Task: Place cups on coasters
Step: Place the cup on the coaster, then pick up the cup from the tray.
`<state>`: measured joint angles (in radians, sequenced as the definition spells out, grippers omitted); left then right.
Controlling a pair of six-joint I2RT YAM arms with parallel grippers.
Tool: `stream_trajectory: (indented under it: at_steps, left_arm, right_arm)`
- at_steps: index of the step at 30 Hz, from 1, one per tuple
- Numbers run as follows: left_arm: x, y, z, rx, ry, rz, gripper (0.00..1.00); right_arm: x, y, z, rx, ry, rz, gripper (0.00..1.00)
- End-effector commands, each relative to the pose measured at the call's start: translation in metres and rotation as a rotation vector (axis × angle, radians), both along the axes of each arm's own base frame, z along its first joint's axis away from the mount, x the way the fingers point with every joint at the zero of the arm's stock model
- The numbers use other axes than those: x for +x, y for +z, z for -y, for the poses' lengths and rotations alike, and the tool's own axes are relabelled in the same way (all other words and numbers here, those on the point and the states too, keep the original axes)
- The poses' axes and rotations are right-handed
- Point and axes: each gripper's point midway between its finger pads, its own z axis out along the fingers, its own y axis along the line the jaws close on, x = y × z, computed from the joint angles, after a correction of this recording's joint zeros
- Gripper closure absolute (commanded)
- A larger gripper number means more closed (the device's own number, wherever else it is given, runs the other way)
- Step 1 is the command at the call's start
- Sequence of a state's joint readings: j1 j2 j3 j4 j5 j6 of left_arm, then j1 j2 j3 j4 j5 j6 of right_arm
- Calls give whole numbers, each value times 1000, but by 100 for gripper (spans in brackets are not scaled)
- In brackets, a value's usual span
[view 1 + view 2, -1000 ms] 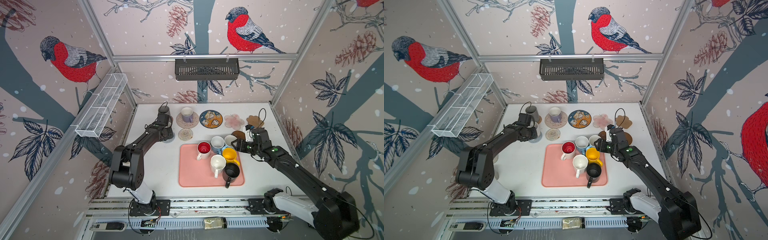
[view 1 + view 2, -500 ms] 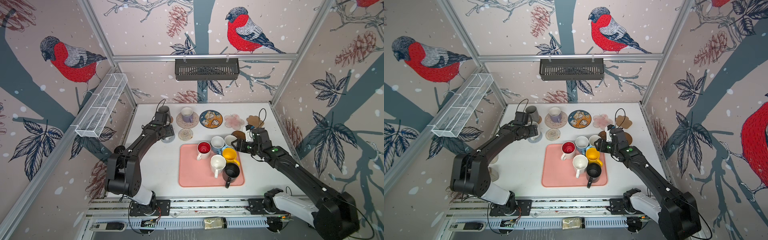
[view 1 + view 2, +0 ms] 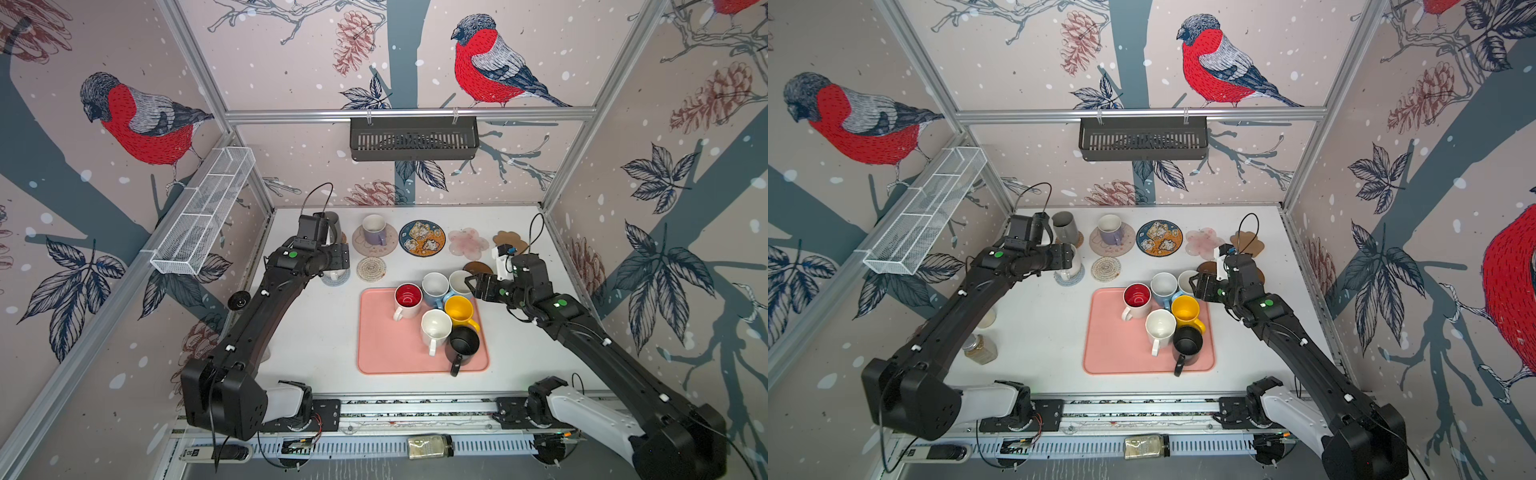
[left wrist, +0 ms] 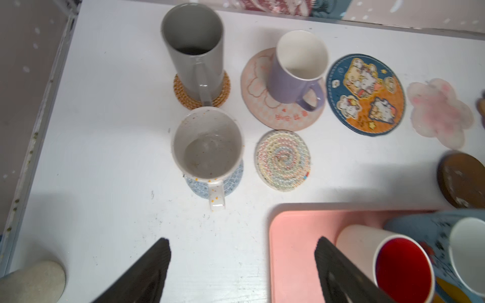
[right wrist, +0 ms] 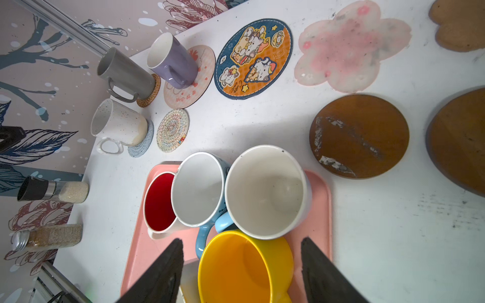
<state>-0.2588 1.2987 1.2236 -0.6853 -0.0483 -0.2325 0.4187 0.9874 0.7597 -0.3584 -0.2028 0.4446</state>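
Letting go is done on the left: the left claw [image 4: 242,239] has its jaws wide apart and empty, and it has pulled back from the white cup [image 4: 207,143] it was at a second ago. That cup stands upright on the grey coaster [image 4: 232,183], handle towards the claw. That makes three placed, with the grey cup [image 4: 194,52] on the straw coaster [image 4: 221,99] and the lavender cup [image 4: 296,73] on the beige coaster [image 4: 262,105]. Six more crowd the tray [image 3: 382,353]. The right arm has barely moved. The right claw [image 5: 241,239] hovers over the tray corner nearest the brown disc [image 5: 359,136], jaws apart. The yellow cup [image 5: 244,267] shows between them with gaps either side, so I see no grip yet. Probable next: right lifts a cup to that disc, and left is free for the cream coaster [image 4: 283,160].
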Motion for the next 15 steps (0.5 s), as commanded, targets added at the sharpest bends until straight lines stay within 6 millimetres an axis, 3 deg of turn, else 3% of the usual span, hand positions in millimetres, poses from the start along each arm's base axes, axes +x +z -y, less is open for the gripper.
stream_trajectory:
  at_steps: [1,10,15]
  left_arm:
    - [-22,1,21,1,-116,-36,17]
    - [-66,-3,97,-13,-437,-5,52]
    - [-74,-12,125,-65,-540,-10,54]
  right_arm:
    - [-1,4,5,-30,-35,1,28]
    - [-20,9,-4,-63,-69,-13,28]
    - [-30,8,-17,-62,-44,-36,28]
